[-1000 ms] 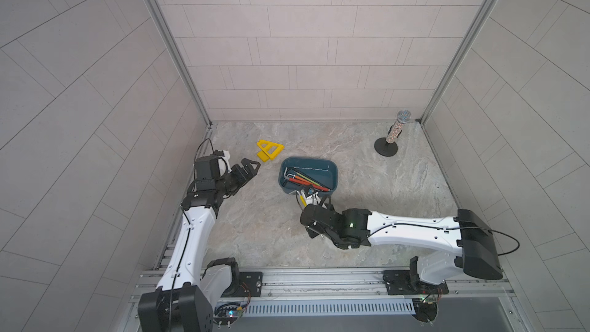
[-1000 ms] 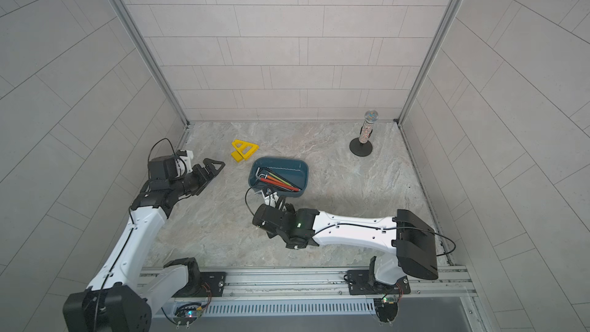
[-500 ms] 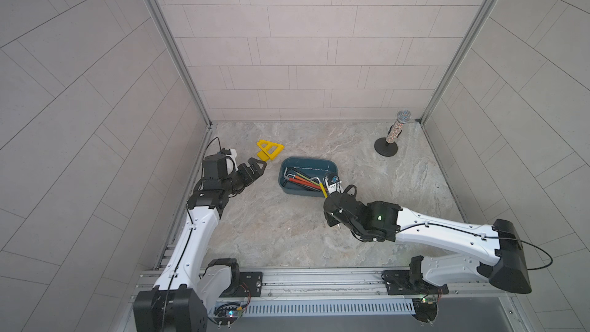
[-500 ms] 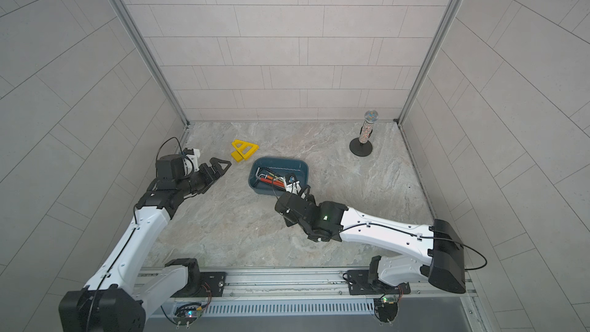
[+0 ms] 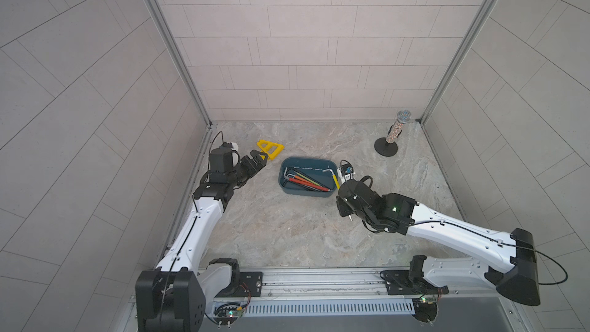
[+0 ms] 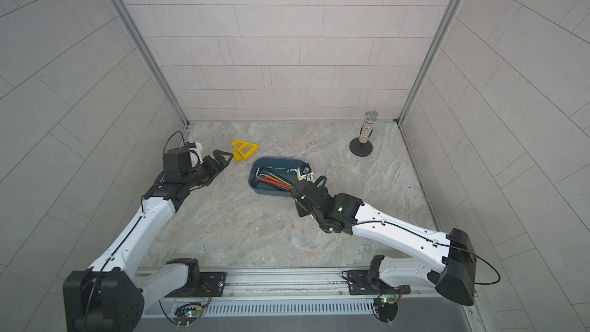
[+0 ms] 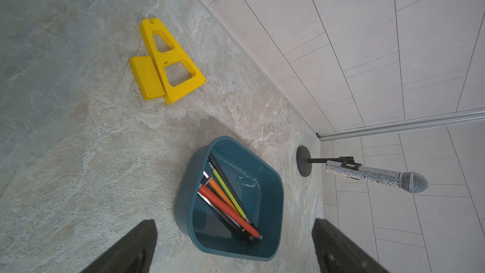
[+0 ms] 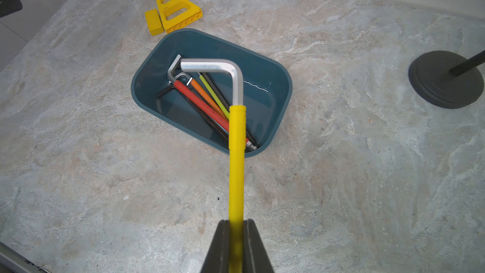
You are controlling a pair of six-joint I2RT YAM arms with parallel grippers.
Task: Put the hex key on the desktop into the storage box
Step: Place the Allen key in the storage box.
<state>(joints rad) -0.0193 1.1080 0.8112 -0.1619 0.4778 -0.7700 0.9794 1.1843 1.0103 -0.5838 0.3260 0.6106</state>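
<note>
My right gripper (image 8: 236, 222) is shut on the yellow sleeve of a hex key (image 8: 237, 153). The key's silver bent end hangs above the storage box (image 8: 280, 85), a dark teal tub on the desktop (image 5: 287, 225). In both top views the held hex key (image 5: 334, 180) (image 6: 295, 171) sits over the box's right end (image 5: 306, 159) (image 6: 274, 159). Several more keys with red, orange and green sleeves (image 5: 306, 182) lie inside. My left gripper (image 5: 258, 162) (image 7: 233, 232) is open and holds nothing, left of the box (image 7: 183, 179).
A yellow triangular piece (image 5: 270, 149) (image 7: 168, 61) lies at the back left, just past the left fingertips. A glittery microphone on a round black stand (image 5: 396, 130) (image 7: 367, 174) is in the back right corner. Tiled walls close three sides; an aluminium rail (image 5: 319, 279) runs along the front.
My right gripper carried the yellow hex key from in front of the box rightward and back to the box's right end. My left gripper shifted toward the yellow piece.
</note>
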